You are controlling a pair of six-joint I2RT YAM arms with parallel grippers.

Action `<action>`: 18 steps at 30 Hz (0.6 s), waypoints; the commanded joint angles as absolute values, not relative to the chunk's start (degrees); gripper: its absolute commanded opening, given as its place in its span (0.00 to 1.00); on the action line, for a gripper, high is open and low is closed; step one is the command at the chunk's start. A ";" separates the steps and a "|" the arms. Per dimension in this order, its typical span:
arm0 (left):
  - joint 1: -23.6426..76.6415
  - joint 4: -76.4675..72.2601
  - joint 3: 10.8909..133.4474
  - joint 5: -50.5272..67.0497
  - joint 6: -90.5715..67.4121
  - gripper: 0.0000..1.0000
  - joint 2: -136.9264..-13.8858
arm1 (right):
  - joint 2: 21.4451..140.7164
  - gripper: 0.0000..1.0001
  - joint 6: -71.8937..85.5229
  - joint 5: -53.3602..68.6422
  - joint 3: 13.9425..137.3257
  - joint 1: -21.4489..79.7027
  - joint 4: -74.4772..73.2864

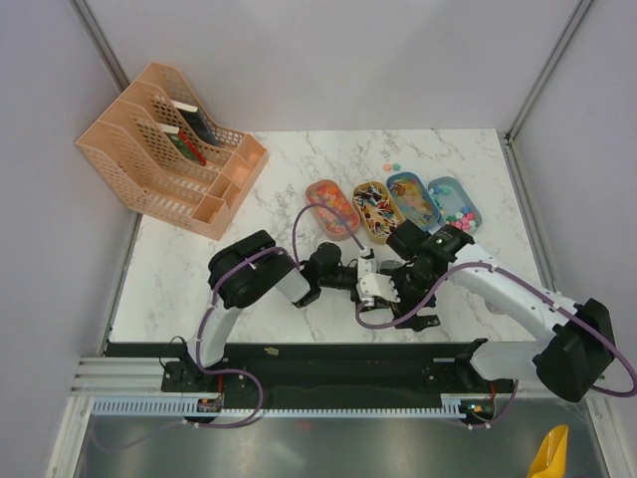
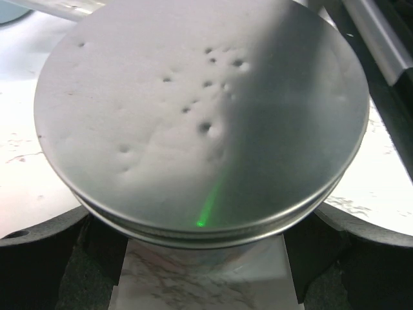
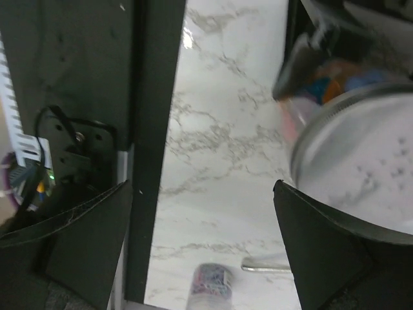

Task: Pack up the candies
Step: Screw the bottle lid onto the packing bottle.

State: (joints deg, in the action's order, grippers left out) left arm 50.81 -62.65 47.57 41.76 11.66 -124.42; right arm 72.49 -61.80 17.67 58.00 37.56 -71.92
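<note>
The candies lie in four oval trays at the back: two orange [image 1: 333,207] [image 1: 373,211] and two blue [image 1: 413,199] [image 1: 454,204]. A few loose candies [image 1: 390,161] sit behind them. My left gripper [image 1: 370,284] [image 2: 203,258] is shut on the small clear jar, whose dimpled grey lid [image 2: 193,116] fills the left wrist view; the clear body spans the gap between the fingers. In the right wrist view the jar [image 3: 361,155] shows coloured candies [image 3: 335,77] inside. My right gripper [image 1: 410,299] [image 3: 203,194] is open beside the jar, over bare marble.
A peach file organiser [image 1: 174,149] stands at the back left. A small blurred coloured piece [image 3: 210,284] and a metal strip [image 3: 264,263] lie on the marble below the right gripper. The black table edge [image 3: 155,129] runs to the left of it.
</note>
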 commanded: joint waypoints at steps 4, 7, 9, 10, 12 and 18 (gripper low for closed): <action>50.01 -46.58 46.50 36.03 7.91 0.02 -129.11 | 70.41 0.98 -50.11 27.16 64.93 40.08 -70.85; 49.92 -46.32 46.32 35.95 8.17 0.02 -129.02 | 68.30 0.98 -49.92 23.31 68.01 40.08 -68.56; 49.92 -46.32 46.58 35.86 8.26 0.02 -129.11 | 66.10 0.98 -52.28 19.19 68.20 39.90 -66.02; 49.92 -46.23 46.58 35.95 8.09 0.02 -129.37 | 64.70 0.98 -56.12 18.38 67.16 39.82 -65.05; 50.01 -46.14 47.02 36.21 8.00 0.02 -129.46 | 63.55 0.98 -60.27 17.76 65.23 39.11 -62.24; 50.01 -46.06 46.58 35.86 8.44 0.02 -129.02 | 64.86 0.98 -70.66 21.00 60.47 36.48 -59.77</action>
State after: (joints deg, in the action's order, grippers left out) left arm 50.59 -61.80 48.86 40.60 11.62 -124.90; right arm 63.16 -63.81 19.42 61.80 37.65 -62.46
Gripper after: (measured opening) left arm 0.910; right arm 0.982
